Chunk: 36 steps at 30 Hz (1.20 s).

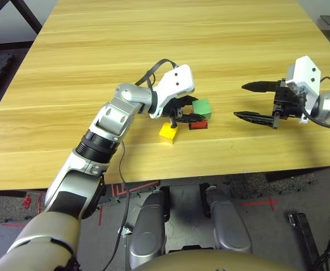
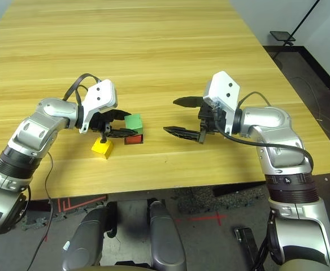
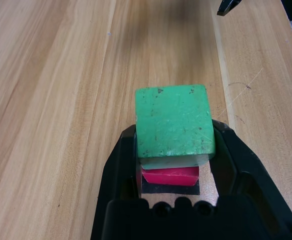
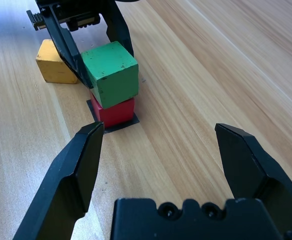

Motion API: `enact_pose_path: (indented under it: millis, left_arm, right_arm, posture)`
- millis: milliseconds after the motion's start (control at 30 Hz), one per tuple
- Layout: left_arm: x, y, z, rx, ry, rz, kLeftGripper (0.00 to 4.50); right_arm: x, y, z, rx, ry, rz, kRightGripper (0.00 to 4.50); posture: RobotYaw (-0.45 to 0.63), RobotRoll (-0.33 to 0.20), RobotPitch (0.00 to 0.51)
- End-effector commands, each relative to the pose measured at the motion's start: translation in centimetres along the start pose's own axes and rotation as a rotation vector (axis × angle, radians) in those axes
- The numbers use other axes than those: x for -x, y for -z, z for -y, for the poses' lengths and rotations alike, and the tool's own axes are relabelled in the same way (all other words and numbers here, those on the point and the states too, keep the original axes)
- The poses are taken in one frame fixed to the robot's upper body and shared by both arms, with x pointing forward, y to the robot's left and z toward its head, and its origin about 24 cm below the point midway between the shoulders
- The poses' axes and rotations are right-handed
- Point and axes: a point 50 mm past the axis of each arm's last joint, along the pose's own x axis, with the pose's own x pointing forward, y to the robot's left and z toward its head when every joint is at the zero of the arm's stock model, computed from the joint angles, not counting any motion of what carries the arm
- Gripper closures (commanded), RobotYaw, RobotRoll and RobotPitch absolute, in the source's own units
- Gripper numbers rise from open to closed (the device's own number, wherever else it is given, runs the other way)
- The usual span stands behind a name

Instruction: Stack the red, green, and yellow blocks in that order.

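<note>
The green block point(image 1: 202, 106) sits on top of the red block point(image 1: 198, 125), slightly askew. The red block rests on a flat black patch point(image 4: 129, 122). My left gripper point(image 1: 197, 110) is shut on the green block, its black fingers point(image 3: 121, 165) pressing both sides. The yellow block point(image 1: 168, 132) lies on the table just left of the stack, close under the left gripper and apart from the red block. My right gripper point(image 1: 238, 100) hovers open to the right of the stack, fingertips pointing at it across a gap, nothing between them.
The wooden table point(image 1: 153, 45) stretches bare behind and to both sides of the blocks. Its front edge point(image 1: 210, 172) runs close below the blocks. A cable point(image 1: 121, 164) hangs from my left forearm over that edge.
</note>
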Motion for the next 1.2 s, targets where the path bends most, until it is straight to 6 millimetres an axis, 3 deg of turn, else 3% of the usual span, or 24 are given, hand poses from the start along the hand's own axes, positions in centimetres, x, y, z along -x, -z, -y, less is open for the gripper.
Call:
enact_pose_path:
  millis: [33,1200]
  left_arm:
    - [-0.19,0.50,0.19,0.008,0.012,-0.010,2.45]
    - [-0.20,0.57,0.29,0.012,0.012,-0.026,2.45]
  right_arm:
    - [0.39,-0.08,-0.12,0.002,0.005,-0.003,0.00]
    - [0.16,0.02,0.21,-0.002,0.019,-0.004,0.00]
  posture:
    - [0.21,0.069,0.243]
    - [0.22,0.067,0.247]
